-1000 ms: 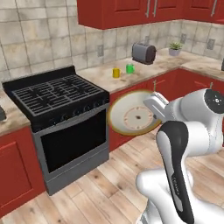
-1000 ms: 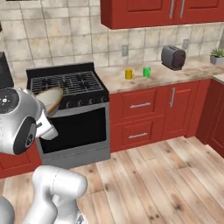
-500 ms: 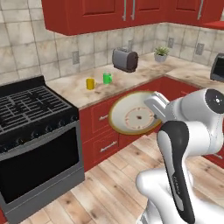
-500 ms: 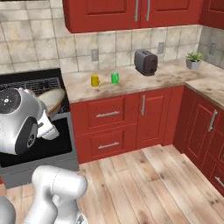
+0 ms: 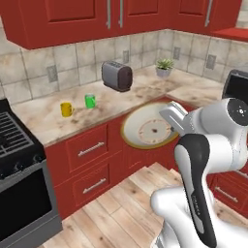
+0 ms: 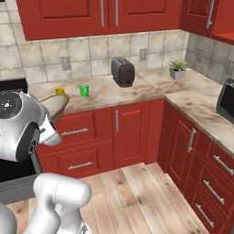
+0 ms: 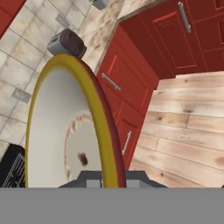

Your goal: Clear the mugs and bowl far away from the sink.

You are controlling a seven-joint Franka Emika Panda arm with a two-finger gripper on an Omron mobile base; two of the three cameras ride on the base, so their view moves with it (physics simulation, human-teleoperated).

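Carrying the wide tan-rimmed beige bowl (image 5: 151, 131) on edge, the two-finger gripper (image 7: 110, 177) pinches its rim, jaws nearly pressed together, out over the wood floor in front of the red cabinets. Such a thin hold on a broad, tilted dish could slip if the arm swings, dropping it to the floor. The white arm (image 5: 213, 140) is folded close, elbow high, hand turned left. On the speckled counter (image 5: 43, 121) to the far left, near the dark toaster (image 5: 116, 76), stand the yellow mug (image 5: 66, 109) and green mug (image 5: 90, 100).
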